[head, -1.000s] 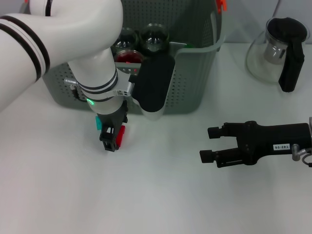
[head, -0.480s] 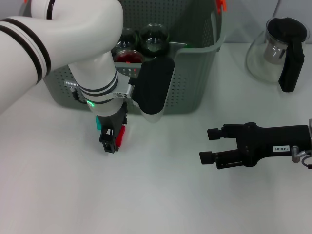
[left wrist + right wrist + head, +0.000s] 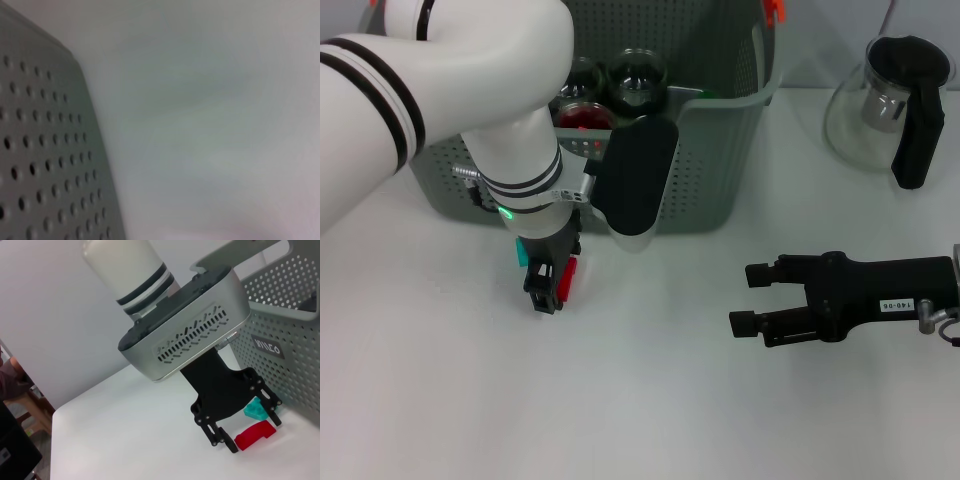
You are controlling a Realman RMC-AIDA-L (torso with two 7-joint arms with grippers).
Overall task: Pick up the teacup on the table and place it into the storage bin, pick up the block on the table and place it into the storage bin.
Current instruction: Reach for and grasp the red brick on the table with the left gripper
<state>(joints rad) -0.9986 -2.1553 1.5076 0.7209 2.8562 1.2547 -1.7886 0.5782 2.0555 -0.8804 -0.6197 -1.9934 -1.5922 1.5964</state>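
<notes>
Left gripper (image 3: 550,290) lowered, fingers straddling red block (image 3: 567,277), contact unclear. Block long axis runs near-far, just before storage bin (image 3: 710,180). Right gripper (image 3: 747,297) spread, idle right.

Legible text on storage bin and right gripper.

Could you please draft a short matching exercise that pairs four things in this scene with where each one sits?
Things:
1. red block
2. storage bin
3. glass teapot
4. right gripper

Places:
A. far right of the table
B. behind the left arm
C. low over the table, right of centre
D. at the left gripper's fingertips

Pairs: 1-D, 2-B, 3-A, 4-C
</notes>
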